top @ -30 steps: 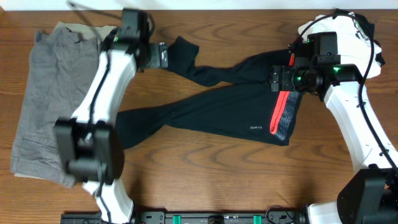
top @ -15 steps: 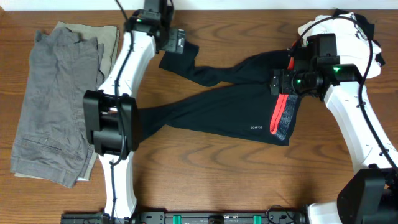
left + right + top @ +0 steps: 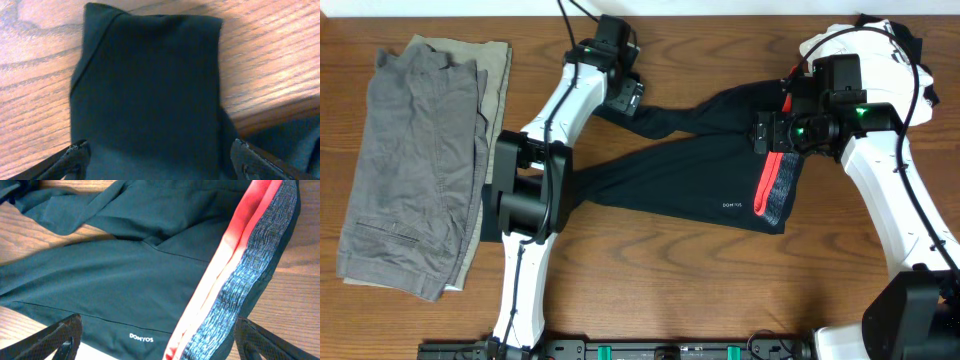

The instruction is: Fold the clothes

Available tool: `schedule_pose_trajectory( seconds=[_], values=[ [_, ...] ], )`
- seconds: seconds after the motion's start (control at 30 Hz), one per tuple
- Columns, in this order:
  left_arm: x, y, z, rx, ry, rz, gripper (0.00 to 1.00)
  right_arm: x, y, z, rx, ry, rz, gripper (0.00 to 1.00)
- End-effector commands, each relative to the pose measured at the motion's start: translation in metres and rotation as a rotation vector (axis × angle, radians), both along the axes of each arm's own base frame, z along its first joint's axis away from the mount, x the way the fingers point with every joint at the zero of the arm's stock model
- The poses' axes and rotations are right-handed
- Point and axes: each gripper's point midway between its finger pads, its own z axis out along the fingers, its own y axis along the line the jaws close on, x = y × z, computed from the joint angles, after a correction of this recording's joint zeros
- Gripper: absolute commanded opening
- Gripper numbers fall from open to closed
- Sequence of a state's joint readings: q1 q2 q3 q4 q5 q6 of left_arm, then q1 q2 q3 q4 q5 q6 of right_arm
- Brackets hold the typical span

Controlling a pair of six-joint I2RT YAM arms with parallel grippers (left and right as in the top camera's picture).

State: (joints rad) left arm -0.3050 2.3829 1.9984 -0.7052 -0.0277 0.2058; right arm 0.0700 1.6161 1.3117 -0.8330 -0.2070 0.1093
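Note:
The clothes are black leggings (image 3: 680,170) lying flat across the middle of the table, with a coral-red and grey waistband (image 3: 772,190) on the right. One leg runs up and to the left, and its cuff (image 3: 150,75) lies between the wide-apart fingers of my left gripper (image 3: 159,152), which is open. My left gripper (image 3: 626,96) covers that cuff in the overhead view. My right gripper (image 3: 761,131) hovers open over the top of the waistband (image 3: 250,265), with the small white logo (image 3: 141,338) between its fingers (image 3: 65,335).
A stack of folded grey trousers (image 3: 410,160) on a beige garment (image 3: 498,70) lies at the left side of the wooden table (image 3: 650,280). A white and black bundle (image 3: 890,35) sits behind the right arm at the far right corner.
My left arm has swung right along the far edge and now sits over the cuff of the upper leg. The right arm and the leggings have stayed put.

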Motion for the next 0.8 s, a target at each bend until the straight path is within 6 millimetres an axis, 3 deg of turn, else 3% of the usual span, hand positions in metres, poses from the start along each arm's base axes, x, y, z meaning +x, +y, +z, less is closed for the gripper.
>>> schedule_pose_trajectory(
  seconds=[0.0,0.27,0.77],
  values=[
    [0.002,0.005,-0.002,0.042,-0.004,-0.006,0.84,-0.001,0.006,0.003,0.005,-0.012,0.026,0.96],
    [0.000,0.012,-0.003,0.077,0.003,0.008,0.60,0.000,0.005,0.003,0.004,-0.015,0.026,0.96],
    [-0.024,0.016,-0.009,0.145,0.103,-0.100,0.57,0.003,0.006,0.005,0.006,-0.032,0.026,0.96]
  ],
)
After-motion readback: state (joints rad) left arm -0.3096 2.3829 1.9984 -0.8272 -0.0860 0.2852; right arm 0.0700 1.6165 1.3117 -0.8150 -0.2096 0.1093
